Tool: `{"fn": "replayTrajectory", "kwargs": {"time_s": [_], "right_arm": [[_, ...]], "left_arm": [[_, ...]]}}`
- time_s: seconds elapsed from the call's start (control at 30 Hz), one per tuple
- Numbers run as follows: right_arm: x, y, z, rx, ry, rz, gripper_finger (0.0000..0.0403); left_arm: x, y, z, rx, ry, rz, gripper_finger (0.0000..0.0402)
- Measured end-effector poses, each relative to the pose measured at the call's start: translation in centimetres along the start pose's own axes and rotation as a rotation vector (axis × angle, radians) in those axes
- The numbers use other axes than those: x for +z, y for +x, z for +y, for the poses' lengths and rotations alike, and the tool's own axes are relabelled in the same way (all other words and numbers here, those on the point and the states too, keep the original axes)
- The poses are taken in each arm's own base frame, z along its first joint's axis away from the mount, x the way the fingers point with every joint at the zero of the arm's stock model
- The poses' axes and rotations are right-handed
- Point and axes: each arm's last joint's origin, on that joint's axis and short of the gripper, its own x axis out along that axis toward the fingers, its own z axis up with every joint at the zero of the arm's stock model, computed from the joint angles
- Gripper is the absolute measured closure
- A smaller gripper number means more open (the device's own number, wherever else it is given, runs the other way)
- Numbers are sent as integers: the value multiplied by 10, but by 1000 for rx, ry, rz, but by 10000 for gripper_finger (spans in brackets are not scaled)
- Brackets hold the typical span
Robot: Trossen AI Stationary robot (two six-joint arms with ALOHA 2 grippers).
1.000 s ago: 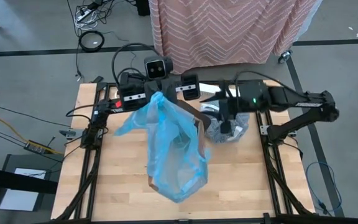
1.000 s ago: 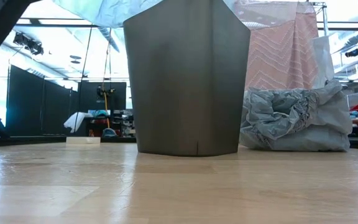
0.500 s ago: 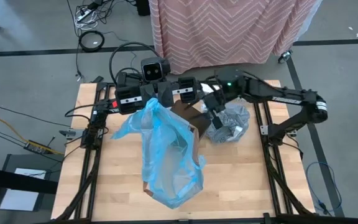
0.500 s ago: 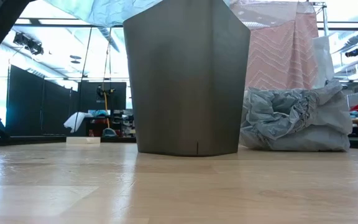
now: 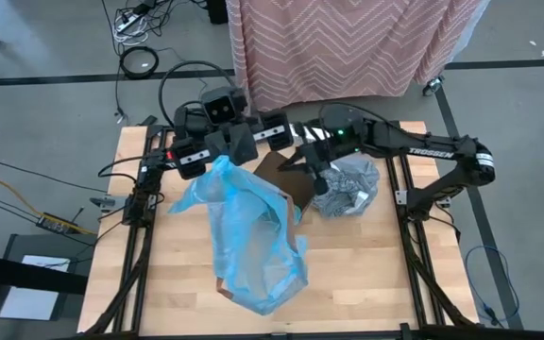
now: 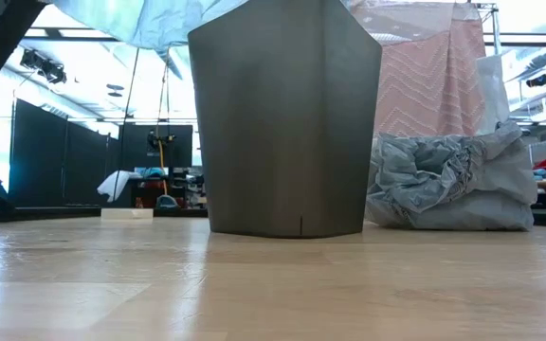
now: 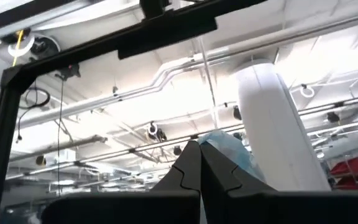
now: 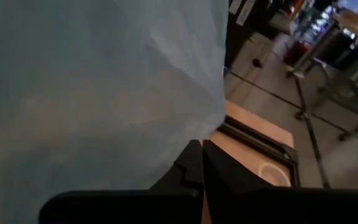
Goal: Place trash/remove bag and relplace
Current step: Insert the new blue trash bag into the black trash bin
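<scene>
A bright blue plastic bag [image 5: 253, 236] is draped over a dark bin [image 6: 287, 123] at the table's middle. Its top is raised at the far left. My left gripper [image 5: 223, 159] is shut on that raised top, fingers pointing up. My right gripper [image 5: 308, 175] is shut at the bag's right side, beside the bin's far right corner [image 5: 296, 184]. The bag, grey and crumpled [image 5: 348, 187], lies on the table right of the bin, resting on its underside [image 6: 453, 223]. No trash shows. My left gripper pinches a small bunch of the blue bag's top edge [image 7: 225, 146] between its two fingers. The fingers point upward, and the bag hangs from them down over the bin. My right gripper has its shut fingers at the blue bag's edge [image 8: 197, 134], which runs down to the fingertips. The plastic spreads wide beyond them. Whether one layer or several, I cannot tell.
A pink patterned cloth [image 5: 348, 42] hangs beyond the far edge. Black frame rails [image 5: 140, 236] run along both table sides. A flat white thing [image 6: 126, 214] lies far left on the table. Bare wood [image 5: 366, 274] lies near the front edge.
My right gripper has left its place over the grey bag and gone toward the table's left, to the blue bag beside the bin. My left gripper has shifted a little to the left with the blue bag's top. The grey bag has stayed where it was.
</scene>
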Motion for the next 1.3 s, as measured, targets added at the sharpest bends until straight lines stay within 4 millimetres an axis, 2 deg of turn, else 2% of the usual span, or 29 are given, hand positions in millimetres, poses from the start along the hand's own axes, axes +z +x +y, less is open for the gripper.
{"fn": "replayTrajectory", "kwargs": {"time_s": [0.13,0.23,0.37,0.47,0.6,0.7,0.8,1.03,1.1,1.2,1.3], "right_arm": [[8,-17,9,-79,0,62,402],[15,-31,16,-174,25,108,403],[19,-54,30,-273,110,209,403],[20,-73,45,-217,202,254,396],[27,-96,71,-119,343,243,363],[36,-101,89,59,458,177,340],[43,-86,111,227,501,80,333],[42,-21,174,505,370,-107,337],[43,-5,185,461,294,-154,336],[43,23,196,296,166,-210,336],[36,56,205,187,95,-227,340]], "left_arm": [[-1,0,0,-9,22,19,398],[0,-2,1,-7,106,36,398],[3,-11,12,72,204,31,398],[9,-22,24,205,216,-13,398],[24,-33,26,277,303,-126,398],[29,-36,27,329,360,-186,398],[30,-38,29,384,395,-246,398],[35,-41,31,501,340,-470,398],[35,-42,34,540,330,-495,398],[33,-43,38,594,291,-518,398],[31,-42,40,628,249,-565,398]]}}
